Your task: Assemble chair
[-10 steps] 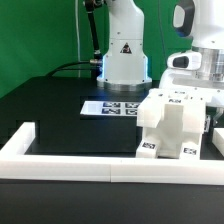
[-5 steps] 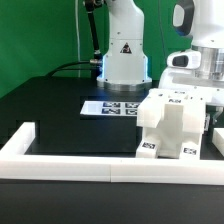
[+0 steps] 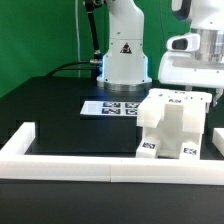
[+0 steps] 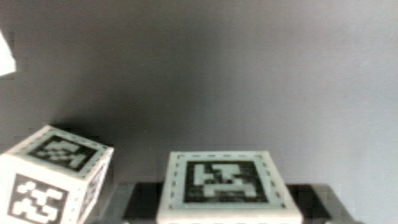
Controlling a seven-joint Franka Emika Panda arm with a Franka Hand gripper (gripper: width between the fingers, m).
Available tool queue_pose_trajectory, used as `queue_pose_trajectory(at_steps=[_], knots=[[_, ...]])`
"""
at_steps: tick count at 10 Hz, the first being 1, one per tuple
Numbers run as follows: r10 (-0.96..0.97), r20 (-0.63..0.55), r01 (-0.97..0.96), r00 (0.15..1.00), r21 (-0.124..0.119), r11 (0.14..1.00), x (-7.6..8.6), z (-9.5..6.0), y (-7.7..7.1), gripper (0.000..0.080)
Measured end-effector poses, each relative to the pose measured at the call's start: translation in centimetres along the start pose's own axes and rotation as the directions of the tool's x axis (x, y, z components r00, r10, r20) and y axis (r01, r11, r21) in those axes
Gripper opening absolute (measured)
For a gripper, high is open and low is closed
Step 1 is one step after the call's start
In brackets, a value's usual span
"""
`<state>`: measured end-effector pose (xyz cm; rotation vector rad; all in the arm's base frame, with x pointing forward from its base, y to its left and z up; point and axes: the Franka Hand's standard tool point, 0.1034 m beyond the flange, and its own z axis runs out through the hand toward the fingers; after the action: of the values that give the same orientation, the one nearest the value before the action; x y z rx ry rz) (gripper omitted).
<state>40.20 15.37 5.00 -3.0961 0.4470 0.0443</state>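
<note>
No words or numbers can be read; a black warning triangle (image 3: 124,47) stands on the robot base (image 3: 124,66); square black-and-white tags mark the marker board (image 3: 108,107), the chair (image 3: 172,122) and, in the wrist view, a chair part (image 4: 222,185) and a second block (image 4: 54,170).

Black table (image 3: 50,115): chair (image 3: 172,125), marker board (image 3: 112,107), border rail (image 3: 70,166).

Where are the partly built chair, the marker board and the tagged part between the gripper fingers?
partly built chair (image 3: 174,124): exterior view, on its white front face.
marker board (image 3: 106,106): exterior view, on its tagged top.
tagged part (image 4: 222,183): wrist view, on the tag facing the camera.
</note>
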Motion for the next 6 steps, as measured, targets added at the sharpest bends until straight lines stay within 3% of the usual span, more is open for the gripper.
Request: queue_pose_trajectory(at_steps=[6], knots=[[-0.004,0.019,0.003,1.0,0.034,0.999,1.5,-4.5,0.1,0.0279]])
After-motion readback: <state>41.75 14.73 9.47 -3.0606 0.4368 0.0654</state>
